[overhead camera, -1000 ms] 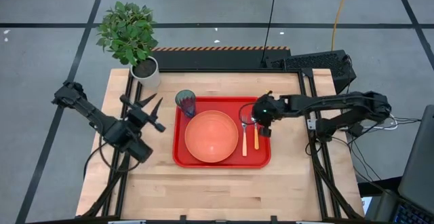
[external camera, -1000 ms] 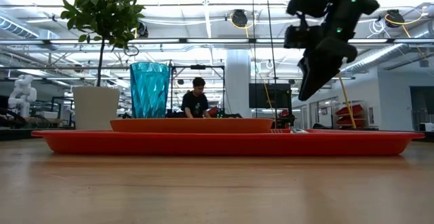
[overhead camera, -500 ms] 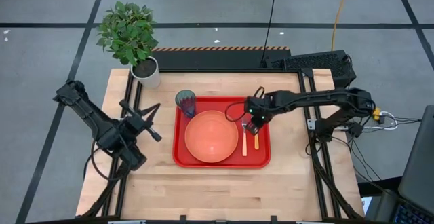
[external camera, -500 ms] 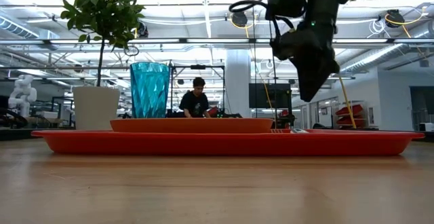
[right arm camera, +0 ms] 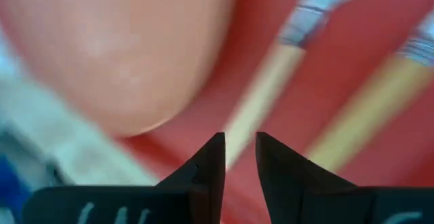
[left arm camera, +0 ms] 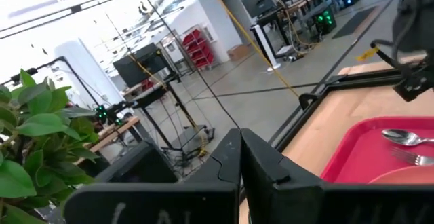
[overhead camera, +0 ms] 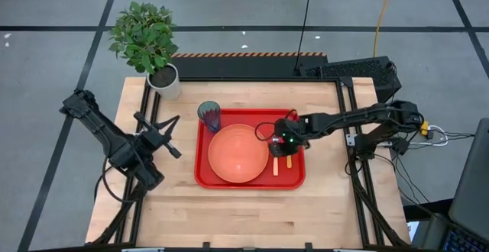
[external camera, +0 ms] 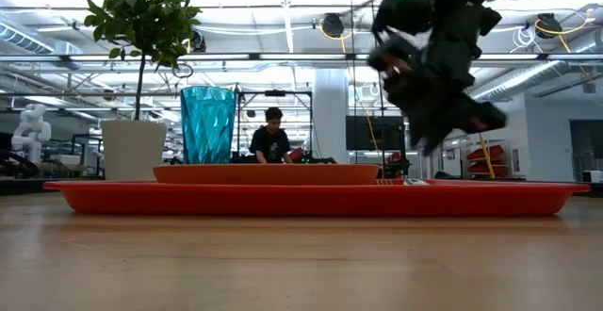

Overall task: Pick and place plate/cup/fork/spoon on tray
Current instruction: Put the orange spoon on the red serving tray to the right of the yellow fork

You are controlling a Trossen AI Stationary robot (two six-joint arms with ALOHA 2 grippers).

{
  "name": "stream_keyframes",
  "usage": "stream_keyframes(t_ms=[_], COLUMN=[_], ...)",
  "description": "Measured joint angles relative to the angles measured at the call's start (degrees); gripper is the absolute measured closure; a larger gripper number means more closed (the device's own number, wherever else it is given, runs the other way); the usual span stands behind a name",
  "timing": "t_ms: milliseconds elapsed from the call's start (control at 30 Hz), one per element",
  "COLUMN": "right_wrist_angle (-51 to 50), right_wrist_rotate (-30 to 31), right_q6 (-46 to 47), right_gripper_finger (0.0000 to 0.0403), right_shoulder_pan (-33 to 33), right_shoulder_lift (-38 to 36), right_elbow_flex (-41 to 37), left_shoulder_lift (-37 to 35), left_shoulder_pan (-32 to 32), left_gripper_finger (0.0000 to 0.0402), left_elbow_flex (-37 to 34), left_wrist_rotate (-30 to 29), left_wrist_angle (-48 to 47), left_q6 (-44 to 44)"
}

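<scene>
Fingers slightly apart and empty, the right gripper (overhead camera: 280, 147) hovers over the red tray (overhead camera: 206, 177), above fork (overhead camera: 275, 163) and spoon (overhead camera: 289, 159) lying beside the plate (overhead camera: 238, 153). Cup (overhead camera: 209, 116) stands at the tray's far-left corner. Left gripper (overhead camera: 174, 136), pinched together, waits well clear of the tray's left edge.

Fork (overhead camera: 275, 163) and spoon (overhead camera: 289, 160) partly under arm

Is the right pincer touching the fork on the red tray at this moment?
Cannot tell. In the low view the right pincer hangs above the tray, but no view shows plainly a gap or contact with the fork.
</scene>
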Motion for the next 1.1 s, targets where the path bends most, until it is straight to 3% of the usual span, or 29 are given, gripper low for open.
stream_keyframes(t_ms=[267, 633, 867, 1100], right_wrist_angle=[-17.6, -11.3, -11.4, -9.4], right_wrist_rotate=[6.4, 13.1, 12.9, 14.9], right_q6=[5.6, 8.6, 9.5, 8.7], right_gripper_finger=[0.0330, 0.0311, 0.0280, 0.0281], right_shoulder_pan=[0.1, 0.1, 0.1, 0.1], right_shoulder_lift=[-0.4, -0.4, 2.1, 3.5], right_elbow_flex=[-0.1, -0.1, -0.1, -0.1], left_shoulder_lift=[-1.2, -2.7, -3.1, -4.0], left_shoulder_pan=[0.0, 0.0, 0.0, -0.1], left_gripper_finger=[0.0377, 0.0398, 0.0377, 0.0383], left_elbow_flex=[-0.9, -2.4, -5.4, -5.6], left_wrist_rotate=[0.0, 0.4, 0.8, 1.0], left_wrist_angle=[0.0, 0.0, 0.0, 0.0], left_q6=[-1.7, -1.5, -2.6, -4.1])
